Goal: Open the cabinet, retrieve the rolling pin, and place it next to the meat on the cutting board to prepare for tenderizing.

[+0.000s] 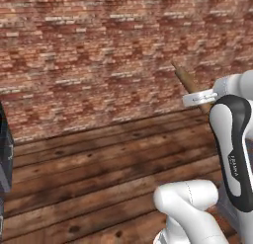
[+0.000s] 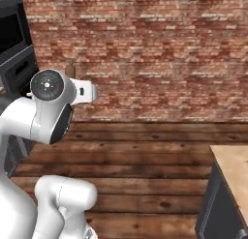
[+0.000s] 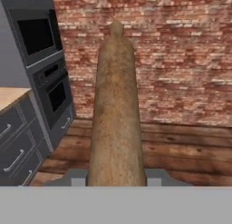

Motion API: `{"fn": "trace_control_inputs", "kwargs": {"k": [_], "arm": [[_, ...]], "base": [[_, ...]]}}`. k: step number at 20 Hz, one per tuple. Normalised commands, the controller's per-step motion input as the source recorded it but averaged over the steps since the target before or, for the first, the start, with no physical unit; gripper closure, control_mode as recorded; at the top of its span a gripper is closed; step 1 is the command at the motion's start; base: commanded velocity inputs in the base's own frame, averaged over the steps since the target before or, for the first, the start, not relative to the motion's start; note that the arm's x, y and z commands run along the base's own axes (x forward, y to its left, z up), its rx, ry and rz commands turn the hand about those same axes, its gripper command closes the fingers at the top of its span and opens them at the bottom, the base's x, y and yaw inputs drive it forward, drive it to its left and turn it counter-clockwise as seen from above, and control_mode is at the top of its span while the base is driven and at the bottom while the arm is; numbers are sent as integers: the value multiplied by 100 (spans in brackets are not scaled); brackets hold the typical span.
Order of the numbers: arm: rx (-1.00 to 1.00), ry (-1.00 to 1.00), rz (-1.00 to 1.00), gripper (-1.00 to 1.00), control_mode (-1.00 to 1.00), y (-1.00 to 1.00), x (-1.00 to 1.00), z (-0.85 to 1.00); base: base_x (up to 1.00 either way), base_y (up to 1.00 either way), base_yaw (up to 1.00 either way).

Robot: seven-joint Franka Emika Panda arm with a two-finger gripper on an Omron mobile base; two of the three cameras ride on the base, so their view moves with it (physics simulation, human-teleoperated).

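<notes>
Holding the long brown wooden rolling pin (image 3: 115, 114) lengthwise between its jaws, my two-finger gripper (image 3: 116, 177) is clamped on the thick barrel, one dark fingertip (image 3: 78, 177) pressed to each side. From the hand view the pin runs straight away from the camera, its narrower knob handle at the far end set against the red brick wall (image 3: 181, 60). Left of it in that view I note a tall dark grey built-in oven column (image 3: 43, 60) with two black glass doors, and beside that grey drawer fronts with short silver handles (image 3: 16, 146) under a pale wooden counter top (image 3: 11, 97). Below lies a brown wooden plank floor (image 3: 181, 150). In the left base view the pin's far end (image 1: 188, 80) pokes up at a slant past the white arm (image 1: 232, 144), well above the floor. In the right base view I can make out just a small brown tip (image 2: 70, 70) behind the arm's round joint. A pale wooden counter corner on a dark base (image 2: 232, 170) sits at lower right there.
</notes>
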Motion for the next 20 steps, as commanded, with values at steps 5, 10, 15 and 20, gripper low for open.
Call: {"fn": "trace_control_inputs", "kwargs": {"k": [5, 10, 15, 20], "arm": [[0, 0, 0, 100, 100, 0, 0, 0], [0, 0, 0, 100, 100, 0, 0, 0], [0, 0, 0, 100, 100, 0, 0, 0], [0, 0, 0, 100, 100, 0, 0, 0]], "base": [[23, 25, 56], [20, 25, 56], [21, 22, 56], [22, 7, 52]]}}
